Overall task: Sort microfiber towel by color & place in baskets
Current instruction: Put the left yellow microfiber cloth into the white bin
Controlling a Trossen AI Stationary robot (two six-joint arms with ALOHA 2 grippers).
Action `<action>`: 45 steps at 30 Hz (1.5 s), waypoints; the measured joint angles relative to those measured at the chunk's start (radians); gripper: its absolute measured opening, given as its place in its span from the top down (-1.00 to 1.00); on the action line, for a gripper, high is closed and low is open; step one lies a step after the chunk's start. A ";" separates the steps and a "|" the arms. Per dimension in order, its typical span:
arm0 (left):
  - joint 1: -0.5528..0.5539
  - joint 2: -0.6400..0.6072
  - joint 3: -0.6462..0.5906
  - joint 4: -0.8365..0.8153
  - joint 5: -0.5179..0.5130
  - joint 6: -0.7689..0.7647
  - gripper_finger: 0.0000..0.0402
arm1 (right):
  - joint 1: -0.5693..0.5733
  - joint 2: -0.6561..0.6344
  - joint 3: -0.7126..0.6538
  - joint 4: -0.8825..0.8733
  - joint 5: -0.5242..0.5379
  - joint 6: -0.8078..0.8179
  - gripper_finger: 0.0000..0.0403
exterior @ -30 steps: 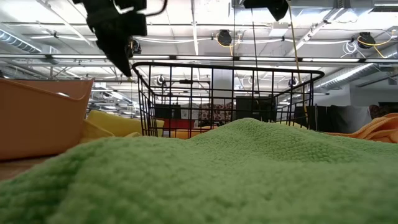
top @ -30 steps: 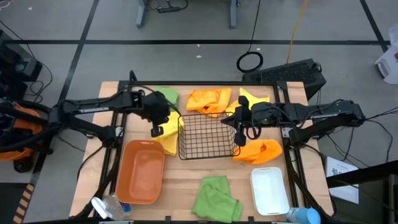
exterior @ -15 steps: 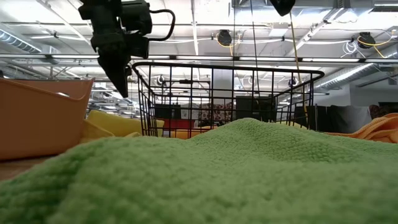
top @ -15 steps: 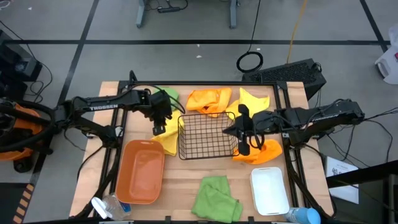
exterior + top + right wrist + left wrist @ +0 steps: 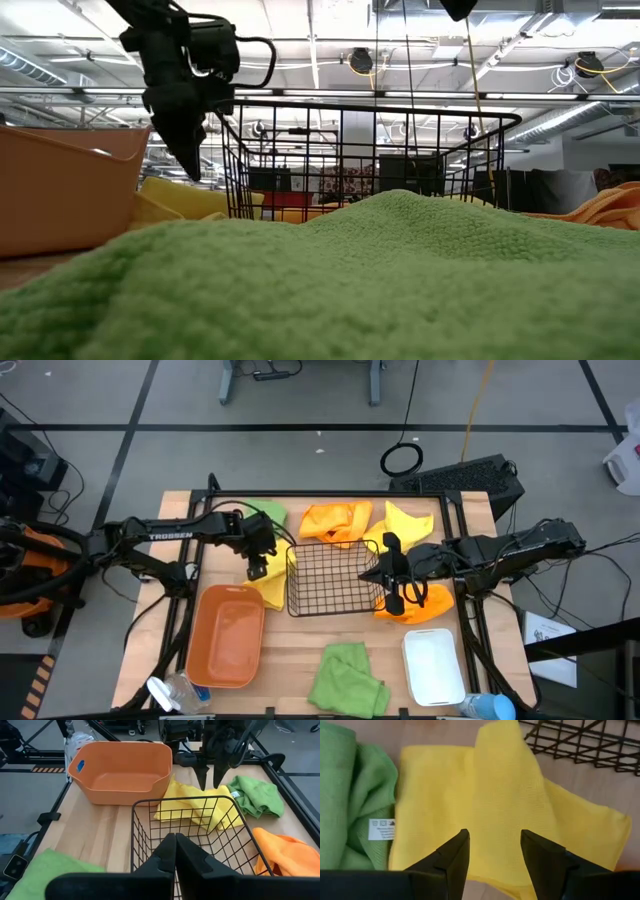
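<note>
A yellow towel lies flat and slightly rumpled on the wooden table, between the orange bin and the black wire basket, with one corner reaching just beside the basket's wall. Directly above it hovers the left gripper, its two dark fingers spread partway apart and holding nothing, pointed down at the cloth's middle. A green towel with a white care label sits touching the yellow one on the far side from the basket. Judging by this, the step in hand is picking up the yellow towel; the next move calls for lowering the fingers onto the fabric and pinching a fold, taking care not to catch the green cloth beside it. Which container is meant for yellow cannot be told. All three containers look empty: the wire basket in the centre, the orange bin near the table's front on the left arm's side, and the white bin near the front on the right arm's side. An orange towel and a second yellow towel lie behind the basket, another orange towel beside it under the right arm, and a second green towel at the front edge. The right gripper waits over the basket's rim, fingers pressed together and empty.
</note>
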 joint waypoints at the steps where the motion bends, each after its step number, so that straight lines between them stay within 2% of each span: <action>1: 0.000 0.000 -0.002 0.012 0.000 -0.002 0.09 | 0.000 0.000 0.000 0.000 0.002 0.000 1.00; 4: 0.000 0.000 -0.009 0.065 0.005 -0.033 0.09 | 0.000 0.000 0.000 0.000 0.022 0.000 1.00; 10: 0.015 0.000 -0.012 0.069 0.007 -0.028 0.09 | 0.001 0.000 0.000 0.000 0.028 -0.022 1.00; 15: 0.007 0.000 -0.012 0.075 0.096 -0.082 0.09 | 0.001 0.000 0.000 0.000 0.028 -0.030 1.00; 19: -0.015 0.000 -0.012 0.081 0.072 -0.104 0.08 | 0.001 0.000 0.000 0.000 0.027 -0.030 1.00; 26: -0.018 0.018 -0.012 0.098 0.014 -0.107 -0.17 | 0.001 0.000 0.000 -0.001 0.027 -0.036 1.00; 33: -0.039 0.070 -0.011 0.106 0.003 -0.131 -0.43 | 0.002 0.000 0.000 -0.011 0.027 -0.035 1.00; 37: -0.053 0.104 -0.011 0.111 -0.037 -0.129 -0.47 | 0.002 0.000 0.000 -0.012 0.026 -0.036 1.00; 45: -0.055 0.143 -0.011 0.133 -0.039 -0.120 -0.47 | 0.002 0.000 0.000 -0.013 0.027 -0.036 1.00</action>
